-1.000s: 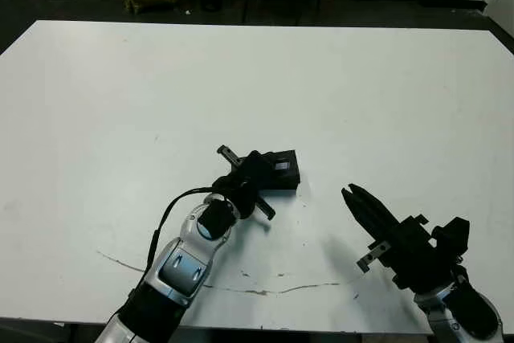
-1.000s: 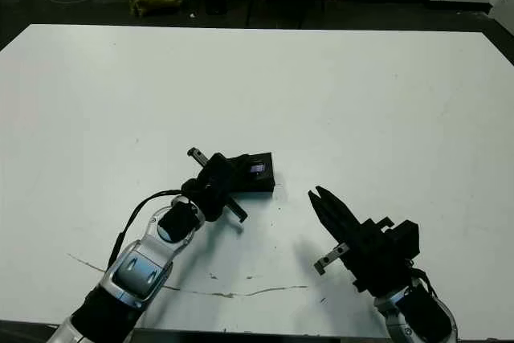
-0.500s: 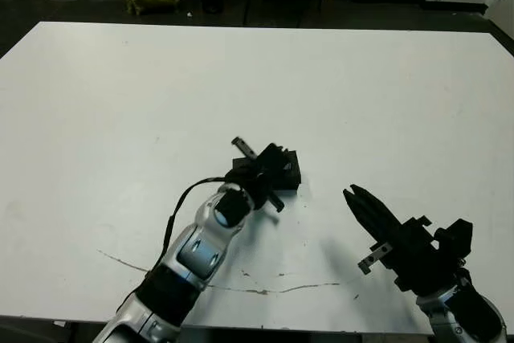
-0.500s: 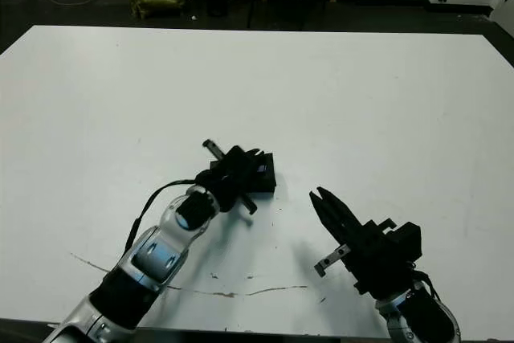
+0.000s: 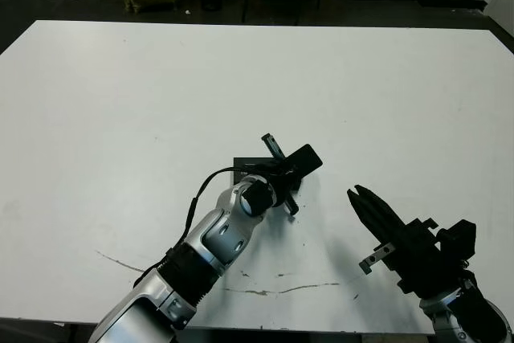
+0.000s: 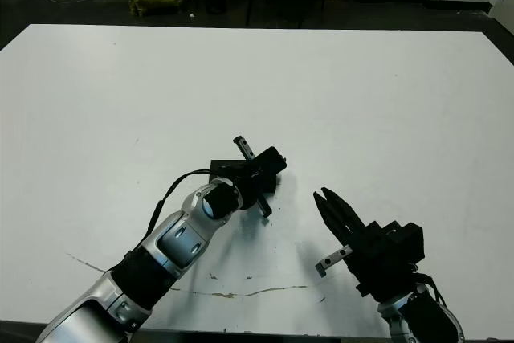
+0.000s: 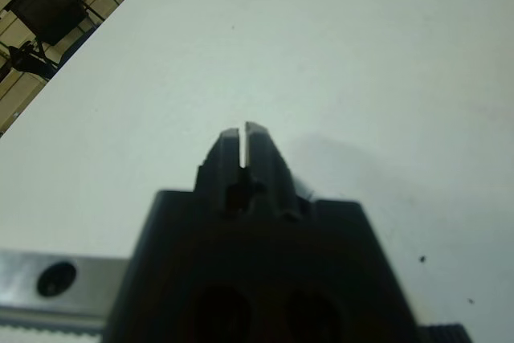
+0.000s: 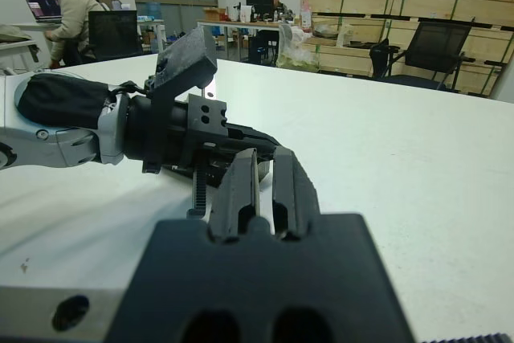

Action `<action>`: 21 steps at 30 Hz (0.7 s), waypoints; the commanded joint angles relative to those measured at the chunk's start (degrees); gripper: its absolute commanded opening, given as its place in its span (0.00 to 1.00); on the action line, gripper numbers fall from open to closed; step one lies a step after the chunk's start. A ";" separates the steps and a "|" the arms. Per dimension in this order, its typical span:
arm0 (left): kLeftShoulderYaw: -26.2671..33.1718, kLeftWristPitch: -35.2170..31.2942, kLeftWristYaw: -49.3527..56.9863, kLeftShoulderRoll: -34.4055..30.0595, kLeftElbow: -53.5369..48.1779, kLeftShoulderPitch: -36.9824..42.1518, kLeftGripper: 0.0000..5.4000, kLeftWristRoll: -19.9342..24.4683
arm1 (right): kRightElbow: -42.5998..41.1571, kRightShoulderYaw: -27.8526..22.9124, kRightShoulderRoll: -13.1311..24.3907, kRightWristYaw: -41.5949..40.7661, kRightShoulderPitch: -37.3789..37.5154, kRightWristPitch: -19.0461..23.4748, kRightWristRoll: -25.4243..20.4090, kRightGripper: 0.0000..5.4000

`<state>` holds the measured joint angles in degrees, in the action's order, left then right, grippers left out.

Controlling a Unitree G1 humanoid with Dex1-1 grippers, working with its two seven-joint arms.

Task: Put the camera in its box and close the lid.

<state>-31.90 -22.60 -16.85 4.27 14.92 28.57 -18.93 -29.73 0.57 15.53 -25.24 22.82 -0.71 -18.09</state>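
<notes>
The left pincer point(image 5: 312, 158) has its two black fingers pressed almost together, with only a hairline slit between them. It holds nothing, and its wrist view shows only bare white table point(image 5: 120, 102) beyond the fingertips. The right pincer point(image 5: 355, 193) is nearly closed too, with a narrow gap between its fingers, and it is also empty. It hangs off to the side of the left pincer and points towards it.

The box point(image 5: 241, 168) sits just behind the left pincer's fingertips, under that arm's wrist. Only parts of it show on either side of the pincer, so it cannot be told whether the lid is on it. The camera is not visible in any view.

The likely risks:
- **Dragging the box:** the left wrist is directly over the box, so any sideways move could drag or knock it, or push a loosely seated lid askew.
- **Arms colliding:** the two pincers are near each other, so a reach by the right arm could strike the left one.
- **Unconfirmed contents:** with the box covered, nothing confirms that the camera is inside.

Counted:
- two pincers, both empty
- one box, partly seen
- no camera and no separate lid in sight
- one table
- at least one person point(image 8: 60, 6), seated beyond the table
</notes>
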 commanded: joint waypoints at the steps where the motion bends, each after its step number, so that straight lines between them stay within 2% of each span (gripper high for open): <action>1: 0.60 -4.56 -1.46 -0.48 3.21 -1.29 0.00 0.27 | 1.21 -0.42 0.37 -0.67 0.08 -0.07 -0.52 0.00; 8: 3.06 -6.42 -2.50 -0.31 4.05 -2.14 0.00 2.32 | 1.80 -0.67 0.21 -1.47 -0.10 -0.13 -1.50 0.00; 12: 6.52 -7.71 -3.67 -1.40 2.07 -3.07 0.00 5.05 | 2.48 -0.74 0.04 -1.74 -0.21 -0.86 -1.73 0.00; 16: 12.12 -6.55 -4.89 -2.86 -0.91 -4.89 0.00 9.73 | 3.57 -0.85 -0.08 -2.06 -0.48 -2.43 -1.24 0.00; 21: 20.41 -9.37 -5.31 -3.90 -7.38 -7.28 0.00 17.15 | 4.09 -0.83 -0.04 -2.07 -0.68 -2.74 -1.06 0.00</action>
<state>-13.97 -29.25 -22.46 3.15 7.61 23.48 -2.28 -26.59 0.06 15.31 -27.31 22.17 -3.26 -19.38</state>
